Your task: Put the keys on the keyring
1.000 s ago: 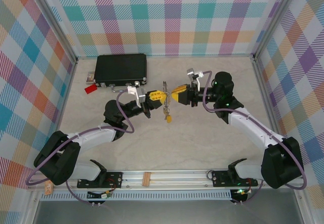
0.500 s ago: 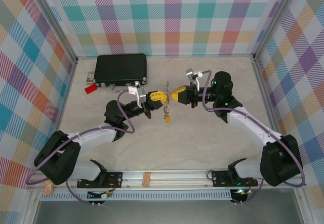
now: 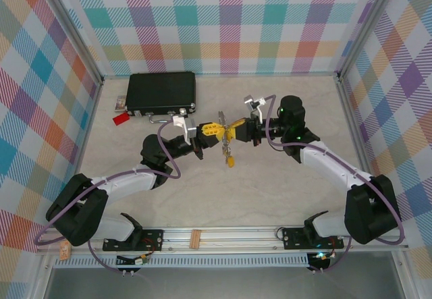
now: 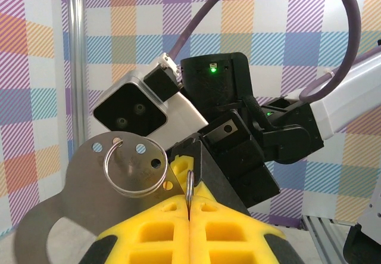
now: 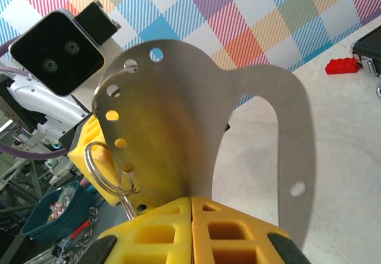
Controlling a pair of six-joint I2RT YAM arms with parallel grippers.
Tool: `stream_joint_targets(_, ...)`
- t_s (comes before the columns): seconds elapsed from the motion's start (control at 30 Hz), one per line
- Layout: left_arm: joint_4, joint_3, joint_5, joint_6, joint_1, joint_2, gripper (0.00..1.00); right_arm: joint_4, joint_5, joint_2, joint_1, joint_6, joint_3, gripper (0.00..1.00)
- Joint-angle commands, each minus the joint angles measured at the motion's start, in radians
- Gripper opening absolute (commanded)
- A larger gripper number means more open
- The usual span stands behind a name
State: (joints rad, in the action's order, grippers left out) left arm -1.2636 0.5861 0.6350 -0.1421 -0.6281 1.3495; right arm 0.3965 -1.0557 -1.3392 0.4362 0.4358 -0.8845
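Pale tabletop [image 3: 270,191], plaid walls; from above, both arms bend inward, left gripper [image 3: 210,130] and right gripper [image 3: 236,131] meet mid-air, keys [image 3: 229,158] dangling beneath. Left wrist: pinched shut on a thin metal piece [image 4: 189,183], keyring [image 4: 132,168] just beside, through the silver plate [image 4: 59,216]. Right wrist: shut just in front of that plate, so threading, I'd judge; next needs a fine slide

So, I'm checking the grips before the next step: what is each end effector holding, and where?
Right end effector: not holding the holed metal plate, which is just beyond its fingertips. Left end effector: a thin metal loop, pinched at one end.
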Motion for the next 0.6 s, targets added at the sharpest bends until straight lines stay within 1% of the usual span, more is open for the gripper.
stream_joint_targets(0.0,-0.066,0.027,-0.004,-0.005,-0.007,-0.002,0.0,-0.06,0.005,0.016,0.006,-0.064,-0.031,0.13)
stream_joint_targets(0.17,-0.066,0.024,-0.013,0.0,-0.007,-0.007,0.0,-0.152,0.083,0.064,0.001,-0.141,-0.029,0.13)
stream_joint_targets(0.2,-0.066,0.023,-0.014,0.0,-0.007,-0.007,0.0,-0.153,0.092,0.076,-0.002,-0.144,-0.025,0.15)
stream_joint_targets(0.23,-0.066,0.023,-0.012,0.0,-0.007,-0.007,0.0,-0.148,0.099,0.089,-0.006,-0.143,-0.019,0.2)
stream_joint_targets(0.27,-0.065,0.023,-0.01,0.0,-0.007,-0.005,0.0,-0.147,0.107,0.1,-0.009,-0.144,-0.016,0.22)
stream_joint_targets(0.37,-0.066,0.021,-0.009,0.0,-0.007,-0.005,0.0,-0.145,0.116,0.13,-0.014,-0.155,-0.01,0.25)
stream_joint_targets(0.43,-0.067,0.02,-0.013,-0.001,-0.007,-0.005,0.0,-0.118,0.129,0.154,-0.018,-0.162,0.003,0.27)
stream_joint_targets(0.57,-0.066,0.021,-0.02,-0.004,-0.007,-0.009,0.0,0.001,0.155,0.193,-0.018,-0.164,0.052,0.29)
